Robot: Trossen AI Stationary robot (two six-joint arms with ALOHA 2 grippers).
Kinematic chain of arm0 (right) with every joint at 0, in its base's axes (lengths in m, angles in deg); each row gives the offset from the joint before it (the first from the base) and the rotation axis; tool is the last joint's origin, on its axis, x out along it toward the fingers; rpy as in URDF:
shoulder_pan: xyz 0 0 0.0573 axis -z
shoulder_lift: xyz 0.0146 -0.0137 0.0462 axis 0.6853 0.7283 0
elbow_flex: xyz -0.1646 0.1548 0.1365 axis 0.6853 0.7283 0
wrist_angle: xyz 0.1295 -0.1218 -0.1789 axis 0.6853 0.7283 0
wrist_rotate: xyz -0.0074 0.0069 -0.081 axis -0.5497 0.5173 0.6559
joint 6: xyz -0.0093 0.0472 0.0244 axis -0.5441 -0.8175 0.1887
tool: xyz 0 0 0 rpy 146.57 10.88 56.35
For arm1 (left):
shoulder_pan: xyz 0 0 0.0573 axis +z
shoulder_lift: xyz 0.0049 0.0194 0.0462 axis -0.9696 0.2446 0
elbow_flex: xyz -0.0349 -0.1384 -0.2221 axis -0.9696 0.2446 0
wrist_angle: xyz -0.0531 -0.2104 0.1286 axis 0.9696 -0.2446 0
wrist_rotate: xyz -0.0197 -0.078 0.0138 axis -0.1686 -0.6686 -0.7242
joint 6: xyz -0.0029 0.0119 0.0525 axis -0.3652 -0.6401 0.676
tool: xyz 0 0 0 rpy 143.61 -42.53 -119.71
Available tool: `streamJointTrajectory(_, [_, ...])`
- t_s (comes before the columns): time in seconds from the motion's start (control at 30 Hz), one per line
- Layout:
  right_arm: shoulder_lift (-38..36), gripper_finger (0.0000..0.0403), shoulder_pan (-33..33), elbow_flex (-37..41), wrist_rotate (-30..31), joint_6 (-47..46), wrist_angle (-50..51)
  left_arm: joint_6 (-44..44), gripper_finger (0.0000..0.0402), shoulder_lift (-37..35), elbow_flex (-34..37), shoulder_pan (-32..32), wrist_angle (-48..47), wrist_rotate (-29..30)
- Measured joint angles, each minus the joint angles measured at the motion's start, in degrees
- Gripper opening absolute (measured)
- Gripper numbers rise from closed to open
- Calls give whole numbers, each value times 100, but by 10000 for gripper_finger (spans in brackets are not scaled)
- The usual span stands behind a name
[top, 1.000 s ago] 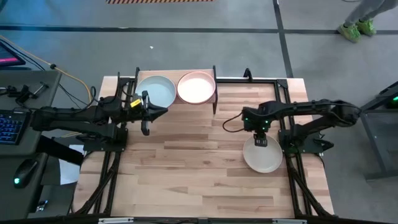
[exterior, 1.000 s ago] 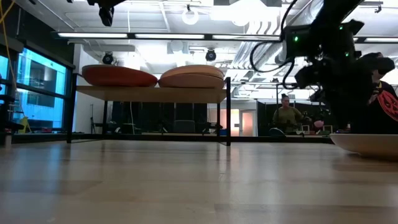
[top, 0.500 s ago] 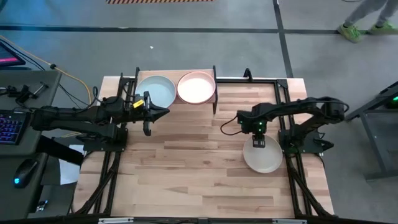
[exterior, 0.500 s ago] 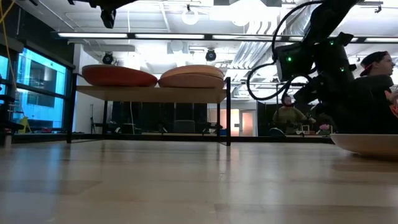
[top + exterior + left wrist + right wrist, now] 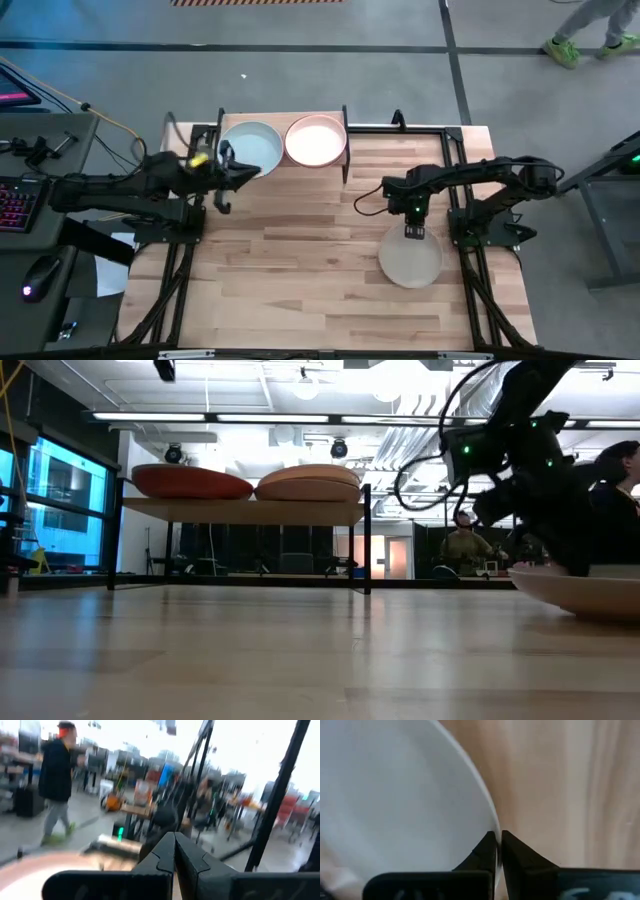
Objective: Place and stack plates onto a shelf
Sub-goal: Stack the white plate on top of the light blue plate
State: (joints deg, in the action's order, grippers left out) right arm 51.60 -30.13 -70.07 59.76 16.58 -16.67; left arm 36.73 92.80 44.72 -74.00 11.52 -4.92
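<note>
The shelf stands at the table's far edge, left of the middle. From above it shows a pale blue plate and a pink plate. The low view shows a red plate and a terracotta plate sitting on its board. A cream plate lies on the table at the right, with my right gripper shut on its far rim. My left gripper hovers shut, holding nothing, at the shelf's left near corner. My right gripper pinches the cream plate's rim on the plate's far side. One finger stands inside the rim and one outside. The fingers come from above, pointing down. In the low view the plate sits low over the table; whether it is lifted I cannot tell.
Black frame rails run along the table's far and side edges. Bare tabletop lies between the arms and toward the near edge. A person stands in the room beyond the table, and a person's feet show on the floor at the far right.
My right gripper has shut on the cream plate's far rim. The plate has slid a little toward the table's left and near edges. My left gripper, still shut, has drawn back toward the table's left edge and risen.
</note>
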Motion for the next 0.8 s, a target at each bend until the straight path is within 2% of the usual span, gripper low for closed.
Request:
streamJointTrajectory(0.17, [-588, 1, -3, -29, -861, -387, 30, 3, 0, -542, -2, 0, 427, 11])
streamJointTrajectory(0.3, [-977, 0, -81, -465, -1346, -990, -134, 2, 0, -911, -2, 0, 462, 89])
streamJointTrajectory(0.53, [-739, 0, -485, -1944, -1116, -1820, -1492, 3, 0, -1036, -4, 0, 442, 557])
streamJointTrajectory(0.6, [-459, 0, -512, -2450, -1013, -2075, -1844, 3, 0, -1002, -4, 0, 460, 632])
streamJointTrajectory(0.7, [78, 0, -494, -3363, -516, -2433, -2063, -95, 0, -949, -2, 0, 560, 719])
streamJointTrajectory(0.8, [723, 0, -338, -4355, -170, -2522, -2047, -327, 0, -892, -2, 0, 1204, 719])
